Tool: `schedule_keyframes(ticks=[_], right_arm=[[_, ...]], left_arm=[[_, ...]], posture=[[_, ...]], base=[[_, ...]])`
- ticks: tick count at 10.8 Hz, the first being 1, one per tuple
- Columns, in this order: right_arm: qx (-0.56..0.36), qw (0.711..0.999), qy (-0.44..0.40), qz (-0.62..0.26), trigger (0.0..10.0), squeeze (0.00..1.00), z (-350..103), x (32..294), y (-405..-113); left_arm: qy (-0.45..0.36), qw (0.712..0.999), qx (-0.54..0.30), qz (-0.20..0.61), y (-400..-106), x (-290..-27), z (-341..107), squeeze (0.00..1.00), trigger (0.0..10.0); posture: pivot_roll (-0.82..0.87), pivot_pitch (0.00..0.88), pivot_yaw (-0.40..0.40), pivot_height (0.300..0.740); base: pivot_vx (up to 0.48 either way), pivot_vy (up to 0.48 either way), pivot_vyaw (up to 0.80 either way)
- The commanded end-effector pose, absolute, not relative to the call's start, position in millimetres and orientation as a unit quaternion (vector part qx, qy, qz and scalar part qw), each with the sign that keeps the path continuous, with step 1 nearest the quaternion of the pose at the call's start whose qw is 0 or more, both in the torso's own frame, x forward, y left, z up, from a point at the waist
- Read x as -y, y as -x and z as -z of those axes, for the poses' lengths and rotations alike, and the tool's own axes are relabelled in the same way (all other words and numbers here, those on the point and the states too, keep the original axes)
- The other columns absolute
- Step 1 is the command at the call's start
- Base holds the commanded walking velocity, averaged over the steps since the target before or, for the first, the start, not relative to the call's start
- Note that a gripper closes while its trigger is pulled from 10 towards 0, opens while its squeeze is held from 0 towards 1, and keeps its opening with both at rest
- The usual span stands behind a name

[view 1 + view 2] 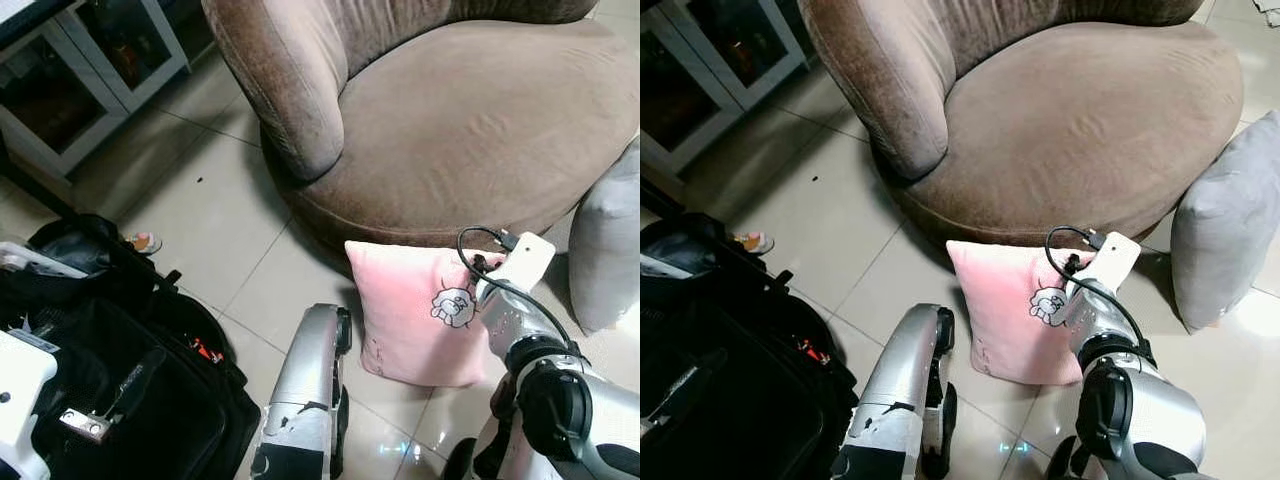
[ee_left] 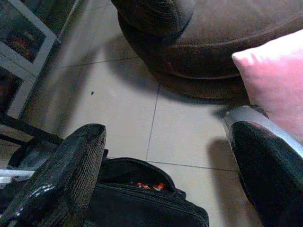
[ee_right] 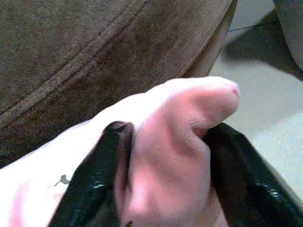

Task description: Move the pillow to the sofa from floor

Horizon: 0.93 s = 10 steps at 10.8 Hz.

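A pink pillow [image 1: 415, 315] with a small cartoon print stands upright on the tiled floor, leaning against the base of the brown round sofa [image 1: 480, 120]. My right gripper [image 3: 165, 170] is shut on the pillow's top right corner; the pink fabric [image 3: 180, 142] bulges between its two black fingers [image 3: 94, 179]. The right arm [image 1: 1110, 300] reaches down to that corner. My left gripper [image 2: 165, 175] is open, well above the floor to the left of the pillow [image 2: 274, 80], with nothing between its fingers. The left arm [image 1: 305, 390] points toward the sofa.
A grey pillow [image 1: 1225, 220] leans at the sofa's right side. An open black bag [image 1: 120, 380] with tools lies on the floor at left. A glass-door cabinet [image 1: 70, 70] stands at the far left. Bare tiles [image 1: 200, 200] lie between bag and sofa.
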State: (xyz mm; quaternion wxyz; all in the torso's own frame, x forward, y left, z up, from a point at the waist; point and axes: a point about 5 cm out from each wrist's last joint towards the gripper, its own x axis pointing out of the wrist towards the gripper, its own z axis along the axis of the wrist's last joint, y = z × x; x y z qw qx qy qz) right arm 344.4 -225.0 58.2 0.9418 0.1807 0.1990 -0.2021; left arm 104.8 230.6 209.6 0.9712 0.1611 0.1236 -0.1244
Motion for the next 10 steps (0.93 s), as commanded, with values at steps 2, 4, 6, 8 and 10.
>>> schedule_keyframes(ticks=[2, 4, 6, 8, 10], right_arm=[[-0.225, 0.933, -0.195, 0.201, 0.0, 0.00, -43, 220, -335], [-0.224, 0.932, -0.198, 0.203, 0.0, 0.00, -43, 222, -334], [-0.222, 0.931, -0.201, 0.206, 0.0, 0.00, -42, 224, -333], [-0.214, 0.930, -0.213, 0.210, 0.0, 0.00, -44, 226, -334], [-0.193, 0.934, -0.228, 0.196, 0.0, 0.00, -50, 224, -338]], left_arm=[[-0.172, 0.970, -0.123, 0.122, -103, -230, -214, 0.00, 10.0], [-0.171, 0.970, -0.124, 0.122, -104, -229, -213, 0.00, 10.0], [-0.172, 0.970, -0.123, 0.120, -105, -228, -213, 0.00, 10.0], [-0.173, 0.971, -0.121, 0.115, -108, -227, -212, 0.00, 10.0], [-0.162, 0.974, -0.115, 0.106, -116, -223, -203, 0.00, 10.0]], posture=[[0.79, 0.186, 0.201, 0.505], [0.78, 0.182, 0.199, 0.505], [0.78, 0.178, 0.193, 0.505], [0.76, 0.167, 0.175, 0.505], [0.68, 0.145, 0.121, 0.505]], base=[[0.000, 0.000, 0.00], [0.000, 0.000, 0.00], [0.000, 0.000, 0.00], [0.000, 0.000, 0.00], [0.000, 0.000, 0.00]])
